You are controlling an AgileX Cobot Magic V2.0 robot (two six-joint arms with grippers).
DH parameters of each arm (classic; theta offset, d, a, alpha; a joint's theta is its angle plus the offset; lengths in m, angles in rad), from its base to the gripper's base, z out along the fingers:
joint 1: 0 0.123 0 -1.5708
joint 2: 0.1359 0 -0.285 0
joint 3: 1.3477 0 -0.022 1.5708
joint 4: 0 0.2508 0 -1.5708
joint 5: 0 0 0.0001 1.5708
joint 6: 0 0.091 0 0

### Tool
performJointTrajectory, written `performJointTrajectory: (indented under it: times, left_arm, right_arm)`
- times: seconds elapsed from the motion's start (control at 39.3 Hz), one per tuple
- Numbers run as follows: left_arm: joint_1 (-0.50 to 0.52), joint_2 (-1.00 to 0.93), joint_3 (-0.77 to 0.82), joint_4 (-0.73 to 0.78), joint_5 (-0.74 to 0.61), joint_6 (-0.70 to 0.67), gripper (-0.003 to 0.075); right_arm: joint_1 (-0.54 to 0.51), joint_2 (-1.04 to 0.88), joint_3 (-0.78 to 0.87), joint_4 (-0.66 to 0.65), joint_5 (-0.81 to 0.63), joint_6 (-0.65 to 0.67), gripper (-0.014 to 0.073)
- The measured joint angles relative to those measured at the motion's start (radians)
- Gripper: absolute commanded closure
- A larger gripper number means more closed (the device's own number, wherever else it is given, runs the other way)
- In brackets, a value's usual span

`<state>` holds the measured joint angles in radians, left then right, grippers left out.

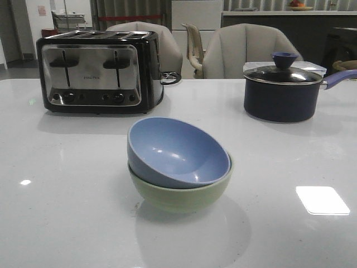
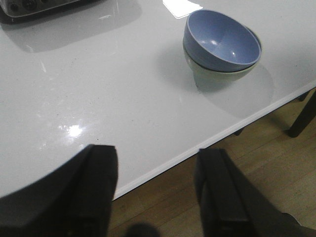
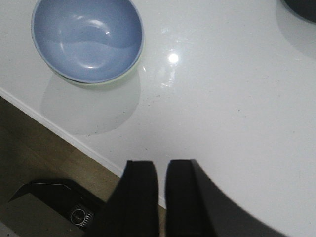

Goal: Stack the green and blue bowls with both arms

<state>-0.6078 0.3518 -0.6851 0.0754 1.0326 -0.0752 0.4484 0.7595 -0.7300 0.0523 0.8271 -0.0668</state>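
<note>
A glossy white desk [image 1: 67, 212] carries everything, with grey chairs [image 1: 245, 50] behind its far edge. The left pincer [image 2: 155, 190] hangs spread wide over the near edge, and the right pincer [image 3: 160, 190] hangs there too, its jaws nearly together and empty. Out from them, near the middle of the near edge, the blue bowl [image 1: 175, 151] sits tilted inside the green bowl [image 1: 181, 195], with the toaster [image 1: 97, 70] and lidded saucepan [image 1: 281, 89] toward the far corners.

Two bowls, one blue bowl [image 1: 177, 149] and one green bowl [image 1: 181, 195], one toaster [image 1: 97, 70], one saucepan [image 1: 284, 89].
</note>
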Motion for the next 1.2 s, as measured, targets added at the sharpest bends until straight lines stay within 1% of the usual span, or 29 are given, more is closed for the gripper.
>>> performJointTrajectory:
  times: [0.08, 0.13, 0.15, 0.18, 0.74, 0.84, 0.97, 1.12, 1.2]
  left_arm:
    - [0.000, 0.000, 0.001, 0.000, 0.000, 0.000, 0.0563]
    - [0.000, 0.000, 0.001, 0.000, 0.000, 0.000, 0.0615]
    - [0.000, 0.000, 0.001, 0.000, 0.000, 0.000, 0.0626]
    - [0.000, 0.000, 0.001, 0.000, 0.000, 0.000, 0.0616]
    - [0.000, -0.002, 0.002, 0.000, 0.000, -0.002, 0.0620]
    - [0.000, -0.021, 0.017, 0.001, -0.016, -0.002, 0.0619]
    - [0.056, -0.078, 0.074, 0.022, -0.060, -0.002, 0.0619]
    - [0.179, -0.203, 0.192, 0.046, -0.158, -0.002, 0.0619]
    - [0.243, -0.260, 0.256, 0.030, -0.239, -0.002, 0.0619]
  right_arm:
    - [0.000, 0.000, 0.000, 0.000, 0.000, 0.000, 0.0555]
    - [0.000, 0.000, 0.000, 0.000, 0.000, 0.000, 0.0559]
    - [0.000, 0.000, 0.000, 0.000, 0.000, 0.000, 0.0559]
    - [0.000, 0.000, 0.000, 0.000, 0.000, 0.000, 0.0559]
    - [0.000, 0.000, 0.000, 0.000, 0.000, 0.000, 0.0559]
    - [0.000, 0.000, 0.000, 0.000, 0.000, 0.000, 0.0559]
    - [0.000, 0.000, 0.000, 0.000, 0.000, 0.000, 0.0559]
    - [0.000, 0.000, 0.000, 0.000, 0.000, 0.000, 0.0559]
    - [0.000, 0.000, 0.000, 0.000, 0.001, 0.000, 0.0559]
